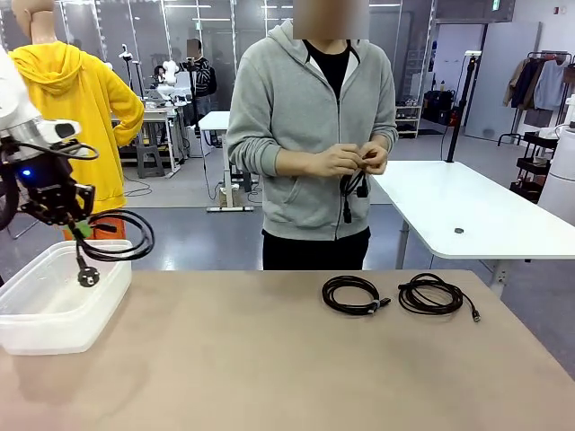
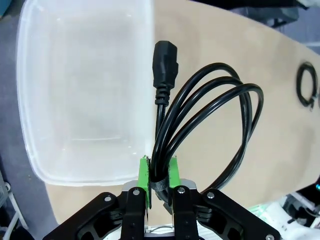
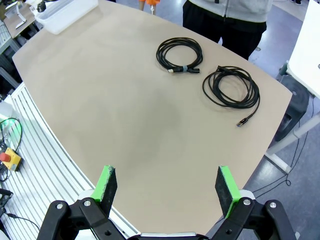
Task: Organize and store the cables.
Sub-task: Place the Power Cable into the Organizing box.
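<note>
My left gripper (image 1: 81, 226) (image 2: 159, 175) is shut on a coiled black power cable (image 2: 210, 120) (image 1: 117, 238) with a chunky plug (image 2: 166, 62), held above the right rim of a clear plastic bin (image 1: 54, 301) (image 2: 80, 90). Two more coiled cables lie on the tan table: one bound coil (image 1: 352, 294) (image 3: 180, 54) and a looser one (image 1: 433, 294) (image 3: 231, 87) to its right. The person across the table holds another black cable (image 1: 352, 190) in both hands. My right gripper (image 3: 167, 184) hangs open high above the table's near edge, with nothing between its fingers.
The tan table (image 1: 287, 359) spreads wide between the bin and the two lying coils. A white table (image 1: 467, 211) stands behind on the right. A ribbed metal rail (image 3: 45, 150) runs along the table's edge in the right wrist view.
</note>
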